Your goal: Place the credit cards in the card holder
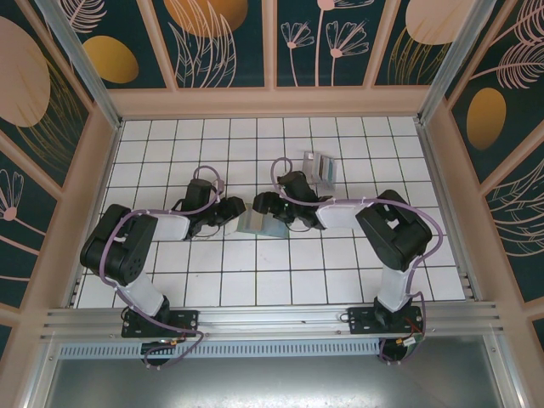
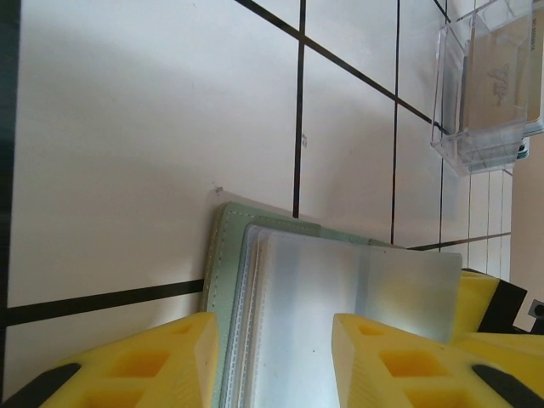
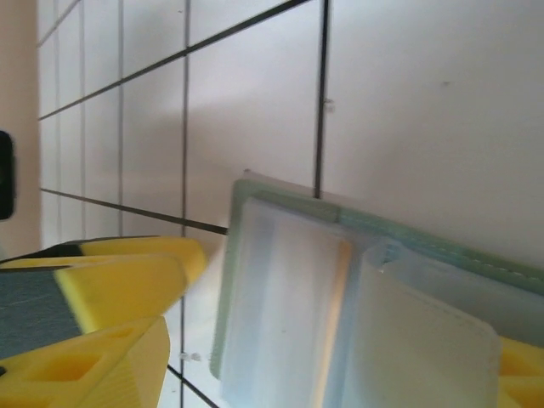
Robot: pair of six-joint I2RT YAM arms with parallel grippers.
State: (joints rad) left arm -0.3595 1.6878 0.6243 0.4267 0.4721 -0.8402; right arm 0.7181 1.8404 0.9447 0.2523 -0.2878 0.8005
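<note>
Yellow fingers [image 2: 170, 361] of my left arm stand part open at the left end of the sage-green card holder [image 2: 225, 255], which lies open mid-counter [image 1: 255, 280] showing frosted inner sleeves [image 2: 340, 280]. My right fingers [image 3: 110, 289] stand spread just beside the holder's other side. Credit cards [image 1: 318, 168] sit in a clear box [image 2: 476, 93], farther back on the white tiles.

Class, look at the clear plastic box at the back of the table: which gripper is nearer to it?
Right. The right gripper is just in front of the clear box; the left gripper lies farther left, at the card holder.
</note>
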